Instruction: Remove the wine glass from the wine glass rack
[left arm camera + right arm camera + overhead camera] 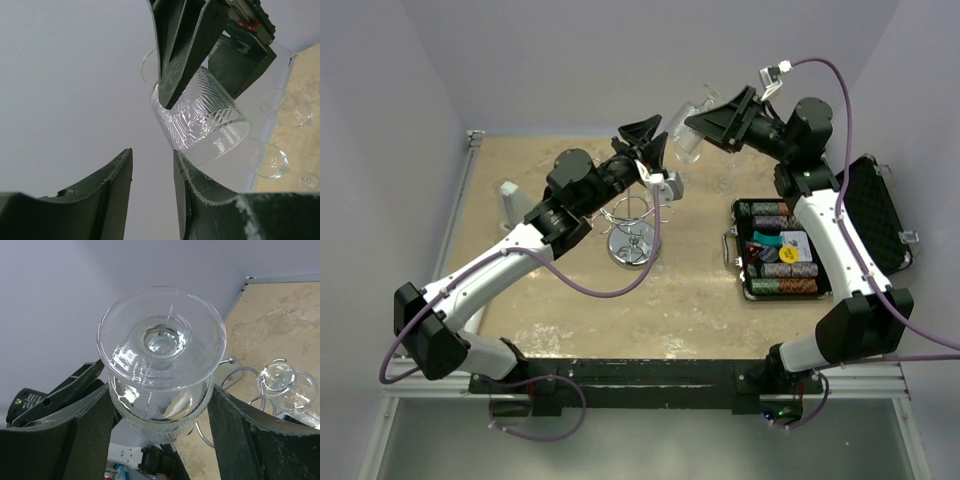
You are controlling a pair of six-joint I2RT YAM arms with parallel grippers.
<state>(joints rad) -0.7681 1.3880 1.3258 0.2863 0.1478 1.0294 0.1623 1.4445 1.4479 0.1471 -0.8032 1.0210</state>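
My right gripper (705,122) is shut on the wine glass (686,138) and holds it high in the air, off the rack. In the right wrist view the fingers (90,430) press both sides of the ribbed bowl (160,410), with the round foot (161,337) facing the camera. The chrome wine glass rack (632,238) stands on the table below and to the left; its ball top (231,360) and wire loops show in the right wrist view. My left gripper (645,140) is open and empty just left of the glass. From the left wrist view (152,165) the glass (200,120) sits above its jaws.
An open black case of poker chips (778,250) lies at the right. A grey upright object (510,200) stands at the left. Two more clear glasses (292,107) (270,160) show near the table's far edge. Walls close in at the back and both sides.
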